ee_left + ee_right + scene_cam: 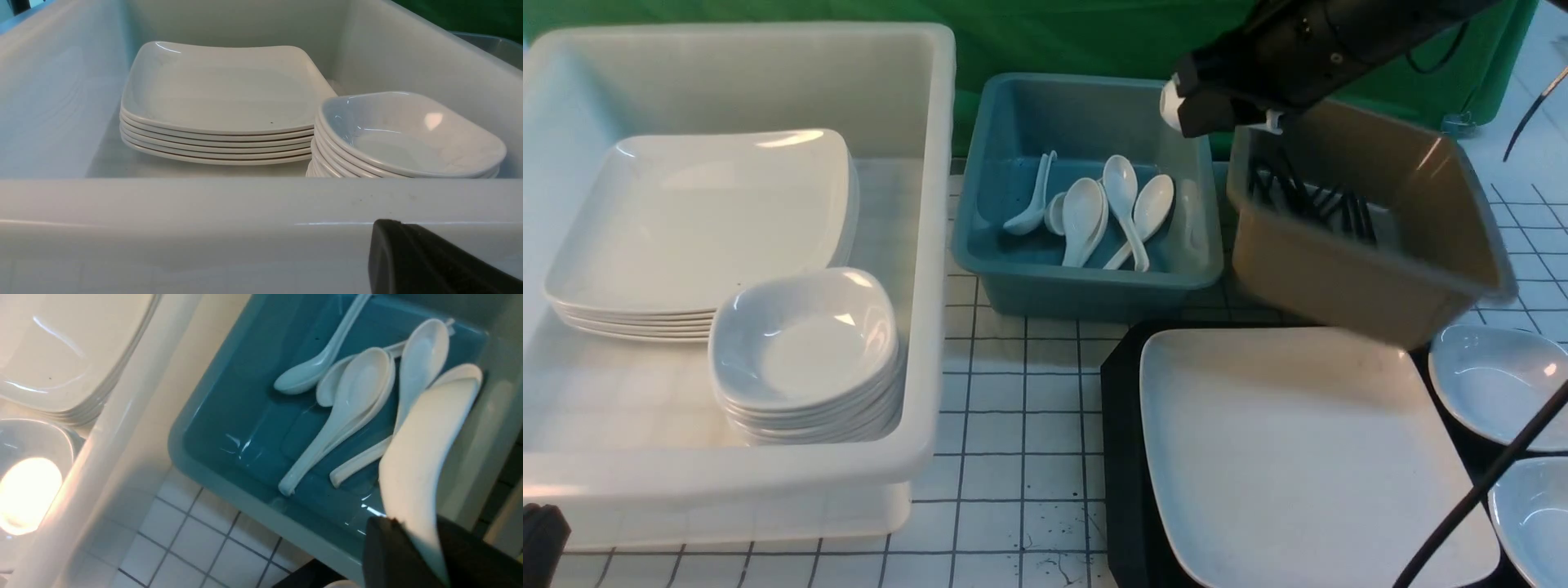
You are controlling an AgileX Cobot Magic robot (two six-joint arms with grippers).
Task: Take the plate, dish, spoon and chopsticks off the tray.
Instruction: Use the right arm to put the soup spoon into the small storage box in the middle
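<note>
My right gripper [412,531] is shut on a white spoon [425,449] and holds it in the air over the blue tub [245,416]. In the front view the spoon's end [1170,104] sticks out of that gripper [1217,114] above the tub's back right corner. The large white square plate [1298,449] lies on the black tray [1123,457], with two small white dishes [1494,384] [1535,514] at the tray's right side. Black chopsticks [1315,204] lie in the brown tub [1364,286]. My left gripper [392,228] is shut and empty, low before the white bin's near wall [245,212].
The big white bin [931,245] on the left holds a stack of square plates [694,220] and a stack of small dishes [805,351]. Several white spoons [1111,208] lie in the blue tub [1086,286]. The brown tub stands tilted just behind the tray.
</note>
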